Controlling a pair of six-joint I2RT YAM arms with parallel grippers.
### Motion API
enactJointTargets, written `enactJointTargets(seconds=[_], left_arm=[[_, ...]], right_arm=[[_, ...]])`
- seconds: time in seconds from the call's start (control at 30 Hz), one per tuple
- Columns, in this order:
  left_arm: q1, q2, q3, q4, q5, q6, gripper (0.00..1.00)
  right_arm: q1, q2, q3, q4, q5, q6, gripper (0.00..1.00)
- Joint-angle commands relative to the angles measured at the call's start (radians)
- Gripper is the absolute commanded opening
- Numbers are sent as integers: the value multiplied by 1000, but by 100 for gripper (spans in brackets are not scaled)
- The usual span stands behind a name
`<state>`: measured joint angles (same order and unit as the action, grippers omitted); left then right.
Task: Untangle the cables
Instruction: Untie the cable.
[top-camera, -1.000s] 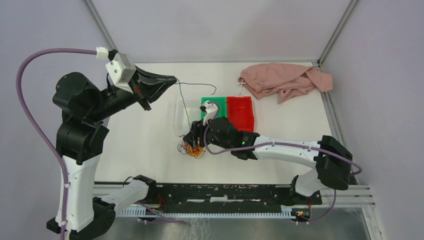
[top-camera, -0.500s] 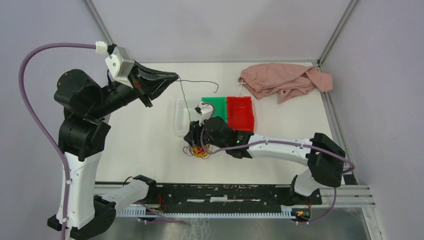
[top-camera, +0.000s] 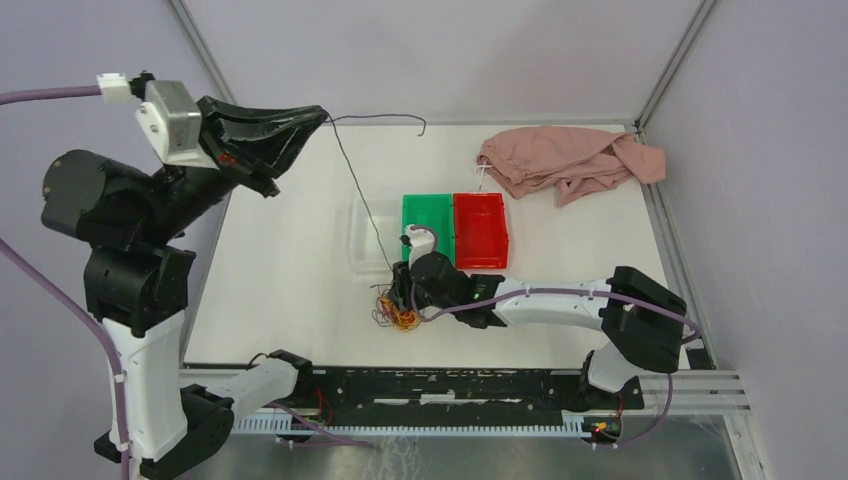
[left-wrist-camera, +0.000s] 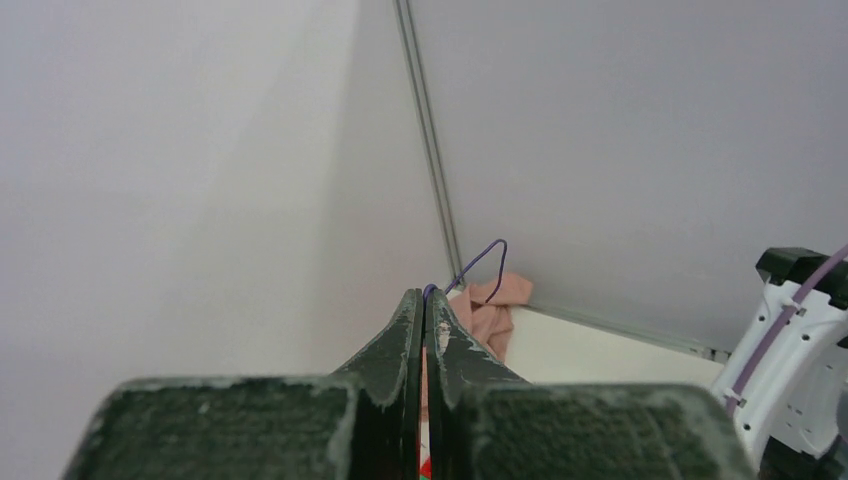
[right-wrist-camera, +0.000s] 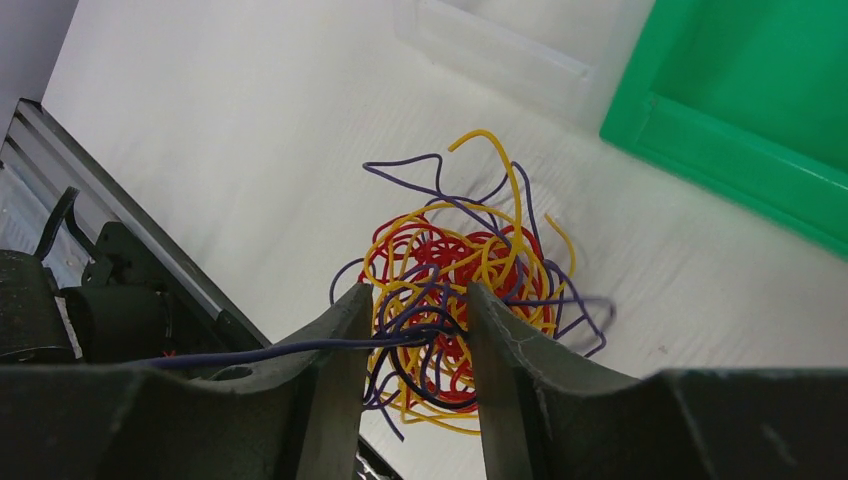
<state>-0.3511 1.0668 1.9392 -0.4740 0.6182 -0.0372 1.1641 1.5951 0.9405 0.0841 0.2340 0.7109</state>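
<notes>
Clamping purple strand (top-camera: 357, 192), left pincer (top-camera: 318, 117), right pincer (right-wrist-camera: 418, 305) parted astride tangle (right-wrist-camera: 450, 270), green bin (top-camera: 427, 212) touching red bin (top-camera: 481, 228)

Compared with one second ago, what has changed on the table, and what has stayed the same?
The left gripper, shut on a dark strand, rose and swung left, drawing the strand taut out of the tangle. The right gripper shifted toward the near edge, the tangle with it. The green bin, red bin and cloth stayed put.

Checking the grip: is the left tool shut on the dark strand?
Shut. The left tool shows no gap, and the dark strand pokes out at its tip.
</notes>
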Motion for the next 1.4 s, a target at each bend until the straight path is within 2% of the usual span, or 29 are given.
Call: enactJointTargets(seconds=[0.0,0.23,0.37,0.63,0.77,0.87,1.03,1.27,1.37], left_arm=[[-1,8,108,151,-86,27,3],[-1,-10,155,333,-189,100,3],[7,0,231,393,-213,169,3],[65,-34,222,606,-196,324,3],[120,-46,166,806,-247,377,3],[176,-3,183,951,-336,400,3],[256,143,382,1018,-449,444,3],[309,303,584,1117,-443,527,3],[314,316,568,1142,-443,549,3]], right_arm=[[16,3,-9,-16,39,26,45],[31,-3,-40,-29,60,43,44],[39,-18,-58,-39,76,49,44],[57,-60,-92,-64,115,54,45],[62,-84,-123,-76,130,62,45],[62,-105,-149,-74,143,70,46],[62,-140,-193,-71,164,87,47],[62,-197,-262,-57,183,118,47],[62,-229,-301,-46,182,147,48]])
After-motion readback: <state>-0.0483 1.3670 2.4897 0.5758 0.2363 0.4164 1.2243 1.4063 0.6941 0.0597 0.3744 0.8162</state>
